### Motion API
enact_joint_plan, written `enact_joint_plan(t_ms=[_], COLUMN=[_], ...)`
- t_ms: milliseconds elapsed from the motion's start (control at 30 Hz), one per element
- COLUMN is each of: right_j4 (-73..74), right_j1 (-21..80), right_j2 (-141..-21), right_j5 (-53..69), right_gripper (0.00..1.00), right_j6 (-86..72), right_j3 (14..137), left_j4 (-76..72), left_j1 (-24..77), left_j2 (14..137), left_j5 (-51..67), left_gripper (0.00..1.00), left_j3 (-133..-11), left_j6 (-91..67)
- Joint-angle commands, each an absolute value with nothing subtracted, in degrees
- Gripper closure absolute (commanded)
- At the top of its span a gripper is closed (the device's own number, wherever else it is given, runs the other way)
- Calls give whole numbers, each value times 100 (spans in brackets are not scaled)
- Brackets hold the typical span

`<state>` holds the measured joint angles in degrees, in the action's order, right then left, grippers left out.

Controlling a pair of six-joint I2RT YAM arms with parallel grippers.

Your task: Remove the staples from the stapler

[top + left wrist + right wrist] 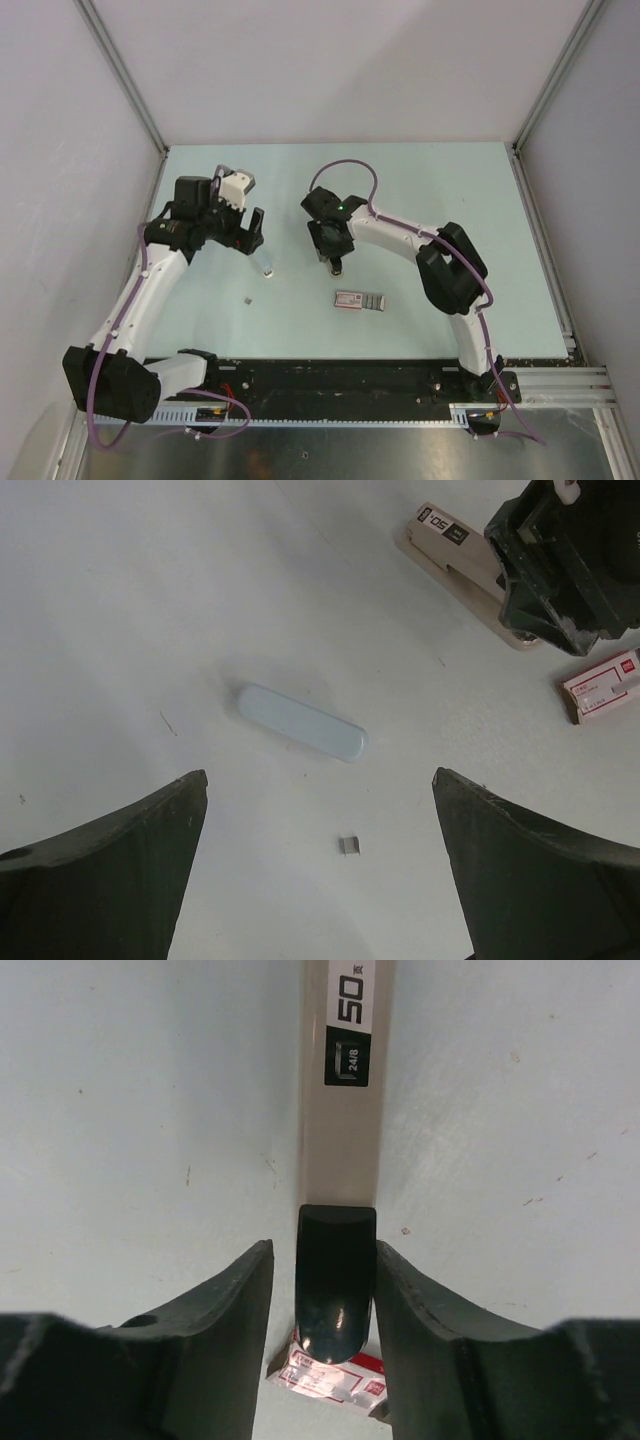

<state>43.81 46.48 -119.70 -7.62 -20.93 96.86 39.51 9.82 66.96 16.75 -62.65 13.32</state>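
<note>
Black-ended stapler (345,1130): one, between right gripper's fingers; staples (350,846): one strip; box (603,685): one; pale bar (300,723): one | left gripper (315,790) wide, empty | greenish table (440,190); white walls (330,70)

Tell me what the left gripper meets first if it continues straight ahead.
The left gripper would likely land on the table beside the small staple strip; the pale oblong piece lies slightly beyond. Depth unclear.

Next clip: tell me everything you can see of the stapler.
The stapler is a slim beige bar, plastic by its look, with a black label reading 50 and 24/8 and a glossy black rounded end. It lies flat on the table. The right gripper straddles the black end, fingers close on both sides; whether they press it is unclear.
</note>
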Motion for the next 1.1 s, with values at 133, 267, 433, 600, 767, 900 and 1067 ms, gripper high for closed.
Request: enact_joint_plan(t_ms=[133,267,433,600,767,900,1067], right_j4=[4256,4308,4380,4357,4264,3933,3139], right_j1=[4575,4577,4605,4637,4653,4667,4588], right_j2=[-12051,-12108,-12216,-12190,-12022,-11659,-10912], right_j5=[-561,-529,-524,-566,-679,-711,-567], right_gripper=[67,68,56,56,74,88,99], right_j6=[-2176,-2174,-2172,-2221,-2314,-2444,-2835], right_j3=[9698,9700,9702,9709,9668,9449,8924], left_j4=[3815,3822,3818,3818,3813,3786,3661], left_j1=[1174,1213,1230,1231,1244,1386,1654], left_j2=[6598,6626,6591,6538,6492,6531,6734], left_j5=[1722,1725,1739,1752,1771,1726,1881], left_gripper=[1,1,0,1,1,1,0], left_j3=[-6227,-6248,-6285,-6253,-6187,-6132,-6095], left_j6=[1254,1271,1293,1300,1280,1205,949])
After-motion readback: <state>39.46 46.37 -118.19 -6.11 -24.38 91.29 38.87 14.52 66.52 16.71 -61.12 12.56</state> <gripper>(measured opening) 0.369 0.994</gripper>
